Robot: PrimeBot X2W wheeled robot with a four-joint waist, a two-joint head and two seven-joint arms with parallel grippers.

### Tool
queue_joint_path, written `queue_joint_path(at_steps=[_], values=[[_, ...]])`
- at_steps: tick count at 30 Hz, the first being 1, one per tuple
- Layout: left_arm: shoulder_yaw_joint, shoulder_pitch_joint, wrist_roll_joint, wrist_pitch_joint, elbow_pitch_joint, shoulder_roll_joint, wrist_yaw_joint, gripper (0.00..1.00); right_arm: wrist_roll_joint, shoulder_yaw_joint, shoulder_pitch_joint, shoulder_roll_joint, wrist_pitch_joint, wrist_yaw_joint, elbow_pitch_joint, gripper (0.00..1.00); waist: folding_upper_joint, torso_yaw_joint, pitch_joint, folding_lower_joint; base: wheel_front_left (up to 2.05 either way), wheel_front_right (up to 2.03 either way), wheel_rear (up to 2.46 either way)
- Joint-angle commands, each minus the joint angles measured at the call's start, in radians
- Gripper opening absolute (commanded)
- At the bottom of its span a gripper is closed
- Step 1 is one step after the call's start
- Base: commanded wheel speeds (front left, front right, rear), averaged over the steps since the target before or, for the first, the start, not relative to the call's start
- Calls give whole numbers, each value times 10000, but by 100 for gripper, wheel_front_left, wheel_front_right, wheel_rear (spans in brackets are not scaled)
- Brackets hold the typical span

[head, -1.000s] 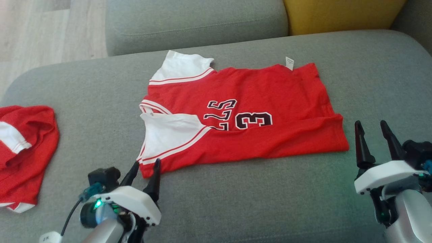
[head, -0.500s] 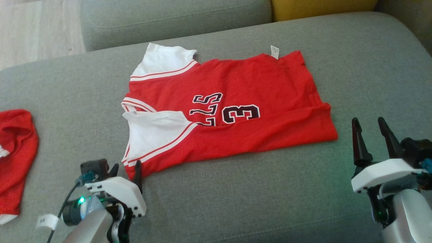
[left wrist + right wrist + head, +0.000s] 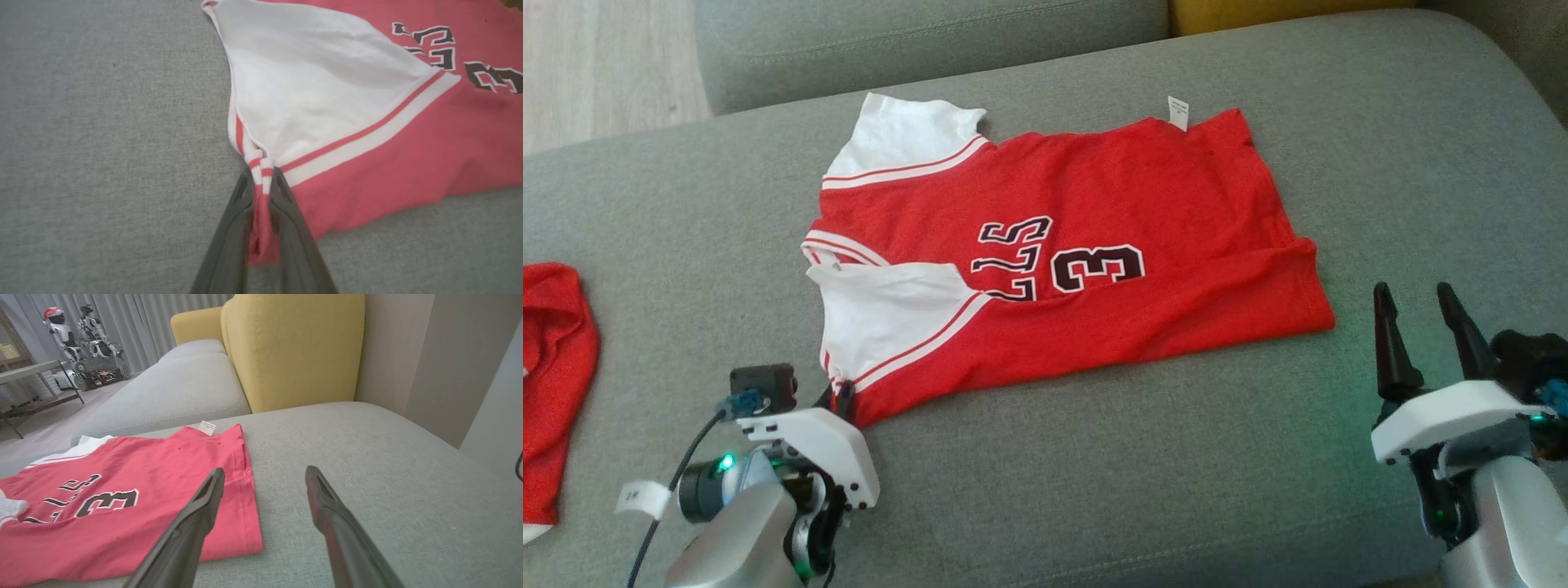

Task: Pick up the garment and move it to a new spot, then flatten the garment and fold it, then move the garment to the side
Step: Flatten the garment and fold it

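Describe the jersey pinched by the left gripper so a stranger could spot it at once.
On the wide grey sofa cushion, it is the red jersey spread out in the middle, its near corner pinched by the left gripper. Unlike the crumpled red garment at the far left, it lies flat, showing dark lettering and a 3.

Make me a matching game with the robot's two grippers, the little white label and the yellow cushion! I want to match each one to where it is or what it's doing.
Things:
1. left gripper
2. right gripper
3. white label
4. yellow cushion

Place or state:
A. sticks out at the far edge of the jersey
B. open, holding nothing, beside the jersey
C. shut on the jersey's near corner
D. stands behind the grey seat

Pairs: 1-C, 2-B, 3-A, 4-D
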Motion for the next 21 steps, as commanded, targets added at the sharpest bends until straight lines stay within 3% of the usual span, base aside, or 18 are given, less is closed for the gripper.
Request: queue_joint_path(at_steps=[1, 11, 21], values=[[276, -368, 43, -126, -137, 252, 6, 0, -98, 126, -244, -33, 57, -9, -228, 100, -1, 37, -3, 0, 0, 0, 0], [569, -536, 373, -1393, -1294, 367, 86, 0, 968, -395, -878, 551, 1300, -9, 1206, 100, -1, 506, 65, 0, 0, 0, 0], [450, -444, 675, -1529, -2194, 304, 41, 0, 847, -723, -1934, 320, 1552, -9, 2928, 100, -1, 999, 394, 0, 0, 0, 0]])
